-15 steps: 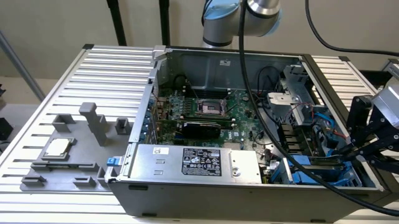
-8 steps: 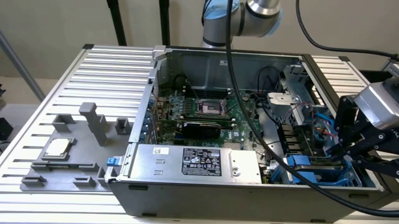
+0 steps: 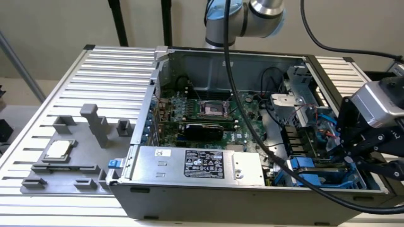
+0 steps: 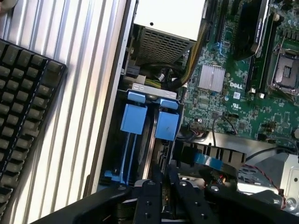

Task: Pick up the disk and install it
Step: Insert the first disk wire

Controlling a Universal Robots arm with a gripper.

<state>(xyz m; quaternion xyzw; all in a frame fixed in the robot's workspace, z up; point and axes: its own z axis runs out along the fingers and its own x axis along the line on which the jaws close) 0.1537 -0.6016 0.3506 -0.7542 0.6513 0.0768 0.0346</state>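
Observation:
The disk [image 4: 140, 140] stands on edge in the drive bay at the front corner of the open computer case, on the exterior view's right. Its bright blue rails and two blue tabs [image 4: 167, 123] show in the wrist view, and as blue plastic [image 3: 309, 172] in the exterior view. My gripper [image 3: 348, 153] reaches down into that bay from the exterior view's right. Its black fingers [image 4: 158, 184] stand close together, pinched on the near end of the disk [image 4: 164, 184]. The lower part of the disk is hidden by the bay walls.
The case [image 3: 252, 196] lies open with the motherboard [image 3: 208, 113], a silver power supply box [image 3: 202, 165] and loose cables [image 3: 303, 113]. A grey fixture [image 3: 63, 165] with a small square silver chip [image 3: 58, 150] sits on the ribbed table. A black keyboard [image 4: 23, 116] lies beside the case.

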